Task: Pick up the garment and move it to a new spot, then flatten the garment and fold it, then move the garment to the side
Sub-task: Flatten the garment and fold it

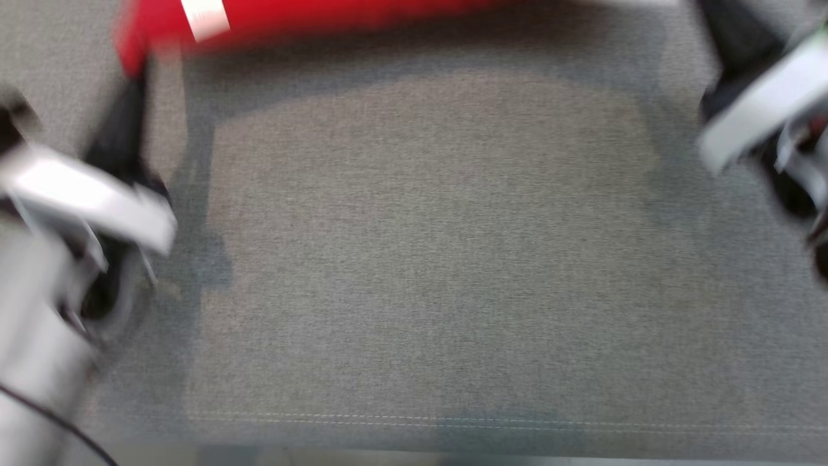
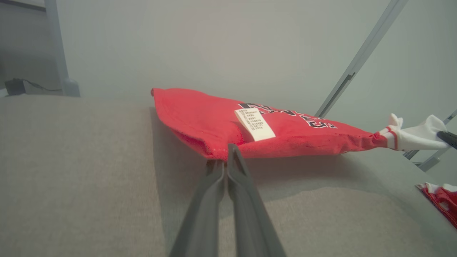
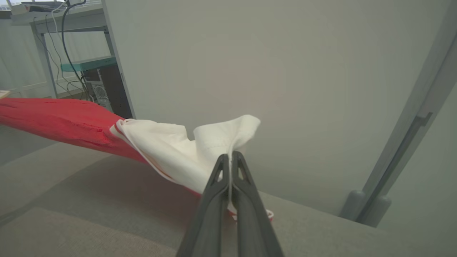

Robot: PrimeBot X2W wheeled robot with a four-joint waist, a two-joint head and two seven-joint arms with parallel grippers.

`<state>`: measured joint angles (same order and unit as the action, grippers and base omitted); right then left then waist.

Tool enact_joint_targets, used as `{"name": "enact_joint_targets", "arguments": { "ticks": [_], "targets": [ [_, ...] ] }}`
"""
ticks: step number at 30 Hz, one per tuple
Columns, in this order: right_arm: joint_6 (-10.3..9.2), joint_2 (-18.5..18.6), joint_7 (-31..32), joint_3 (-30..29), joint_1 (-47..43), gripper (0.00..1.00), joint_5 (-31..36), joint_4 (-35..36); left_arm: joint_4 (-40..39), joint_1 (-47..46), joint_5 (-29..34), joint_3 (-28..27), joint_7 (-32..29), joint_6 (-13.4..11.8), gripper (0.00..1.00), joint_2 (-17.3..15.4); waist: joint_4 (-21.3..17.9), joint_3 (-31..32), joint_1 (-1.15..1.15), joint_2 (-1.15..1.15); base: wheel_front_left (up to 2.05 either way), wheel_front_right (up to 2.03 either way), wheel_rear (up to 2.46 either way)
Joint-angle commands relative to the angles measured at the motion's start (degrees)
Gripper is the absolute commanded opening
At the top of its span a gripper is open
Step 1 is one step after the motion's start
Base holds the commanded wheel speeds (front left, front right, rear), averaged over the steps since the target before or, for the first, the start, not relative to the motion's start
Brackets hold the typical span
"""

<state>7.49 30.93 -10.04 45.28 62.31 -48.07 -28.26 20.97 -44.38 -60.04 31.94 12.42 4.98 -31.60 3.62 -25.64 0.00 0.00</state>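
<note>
Widest of all, a desk (image 1: pixel 414 259) under grey cloth, bare across the middle. Above it, a red garment (image 2: pixel 285 135), lifted off the cloth and pulled long between both arms, casting a shadow underneath. At its far end, a bunched white side panel (image 3: pixel 167 150). Clamped shut on the red hem: left claw (image 2: pixel 225 157). Pinched shut on the panel's edge: right claw (image 3: pixel 229 157). Smaller yet, a white care label (image 2: pixel 254 124) and black lettering (image 2: pixel 307 119) on the red.

Judging by this: pickup done, carry to a new spot probably in hand. Left to do: laying down, flattening, folding, moving aside.

Head view blurred: garment reduced to a red band along the top and the label to a white smear, but plenty of free desk on show. Left wrist view sharper: printed lines on the label, the right claw's tip at the white panel, and a red-and-white scrap (image 2: pixel 441 200) low on the right, impossible to tell whether part of the same garment. Right wrist view: panel folds up close, plus a shelf rack (image 3: pixel 89 64) with cables behind.
</note>
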Motion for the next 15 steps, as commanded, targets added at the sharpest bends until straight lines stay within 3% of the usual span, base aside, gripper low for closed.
{"name": "enact_joint_targets", "arguments": {
  "ticks": [1,5,8,15],
  "targets": [
    [0.0,1.85,-2.66,0.52,-6.92,0.0,-2.96,4.91,-1.33,4.52,-1.12,-2.8,1.55,-0.95,0.0,-1.74,1.34,-0.66,0.0,0.0,0.0,0.0,0.0],
    [0.0,4.78,-4.61,0.56,-18.55,0.0,-5.36,12.5,-2.55,13.78,-1.63,-4.61,2.38,-2.15,0.0,0.46,2.83,0.18,0.0,0.0,0.0,0.0,0.0],
    [0.0,6.32,-4.88,-0.57,-26.62,0.0,-5.22,16.79,-3.88,18.65,-1.37,-5.09,2.46,-2.91,0.0,-0.36,2.91,1.62,0.0,0.0,0.0,0.0,0.0],
    [0.0,5.05,-4.94,-5.93,-40.62,0.0,-1.12,22.21,-7.22,24.56,-2.21,-6.23,2.17,-5.33,0.0,-2.4,1.71,3.96,0.0,0.0,0.0,0.0,0.0]
  ]
}}
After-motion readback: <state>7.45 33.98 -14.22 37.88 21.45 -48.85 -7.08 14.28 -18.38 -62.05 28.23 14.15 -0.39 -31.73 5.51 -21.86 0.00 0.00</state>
